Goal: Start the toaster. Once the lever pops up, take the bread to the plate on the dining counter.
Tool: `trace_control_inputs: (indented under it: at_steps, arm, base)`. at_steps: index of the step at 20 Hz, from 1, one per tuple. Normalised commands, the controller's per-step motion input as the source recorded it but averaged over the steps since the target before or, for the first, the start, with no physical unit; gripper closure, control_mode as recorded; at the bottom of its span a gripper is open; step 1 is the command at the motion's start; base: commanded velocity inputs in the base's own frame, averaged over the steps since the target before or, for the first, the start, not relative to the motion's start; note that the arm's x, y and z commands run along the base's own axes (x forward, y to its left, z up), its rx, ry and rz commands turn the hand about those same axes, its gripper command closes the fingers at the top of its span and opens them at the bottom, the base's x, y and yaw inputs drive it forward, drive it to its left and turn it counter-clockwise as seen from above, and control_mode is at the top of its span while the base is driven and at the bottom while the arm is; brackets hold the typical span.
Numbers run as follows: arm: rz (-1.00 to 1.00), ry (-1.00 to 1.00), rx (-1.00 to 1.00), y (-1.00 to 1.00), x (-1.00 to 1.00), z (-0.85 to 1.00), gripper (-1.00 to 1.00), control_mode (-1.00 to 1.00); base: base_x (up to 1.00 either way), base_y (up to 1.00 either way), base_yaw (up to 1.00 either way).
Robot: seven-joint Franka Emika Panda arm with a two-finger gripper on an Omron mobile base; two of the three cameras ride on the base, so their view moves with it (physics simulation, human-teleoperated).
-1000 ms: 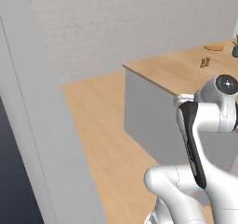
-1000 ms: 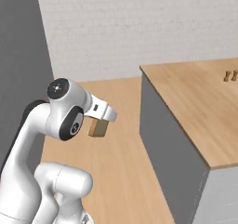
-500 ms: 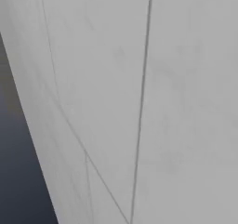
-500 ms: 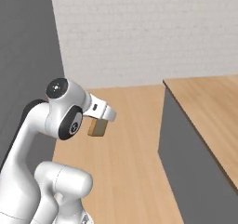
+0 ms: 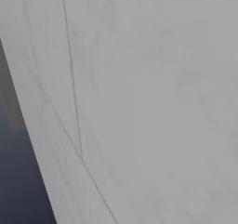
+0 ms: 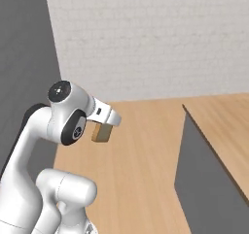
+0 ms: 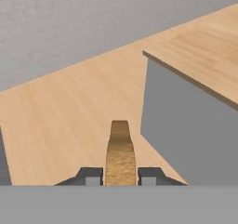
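Bread (image 7: 120,153) sits edge-on at the bottom centre of the hand view, pinched between the two dark fingertips of the gripper (image 7: 120,175). In the right base view the slice (image 6: 101,132) hangs under the hand at centre left, above the wood floor (image 6: 141,150). The dining counter (image 6: 219,131) fills the right side, grey-sided, well apart from the slice.

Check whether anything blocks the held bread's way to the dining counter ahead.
Nothing visible does. The end effector grips the bread over bare wood floor, with the dining counter ahead to the right. The plate isn't visible.
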Motion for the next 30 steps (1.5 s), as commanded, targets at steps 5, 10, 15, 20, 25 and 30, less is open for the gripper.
trace_control_inputs:
  at_steps: [5,10,15,20,25,30]
  arm:
    - [0.00,0.00,0.00,0.00,0.00,0.00,1.00,1.00]
    - [0.00,0.00,0.00,0.00,0.00,0.00,1.00,1.00]
    - [0.00,0.00,0.00,0.00,0.00,0.00,1.00,1.00]
    - [0.00,0.00,0.00,0.00,0.00,0.00,1.00,1.00]
    - [0.00,0.00,0.00,0.00,0.00,0.00,1.00,1.00]
    - [0.00,0.00,0.00,0.00,0.00,0.00,1.00,1.00]
  base:
    - [1.00,0.40,-0.16]
    - [1.00,0.49,-0.37]
    - [1.00,0.61,-0.47]
    - [1.00,1.00,-0.46]
    - [1.00,1.00,-0.41]
    - [1.00,1.00,-0.39]
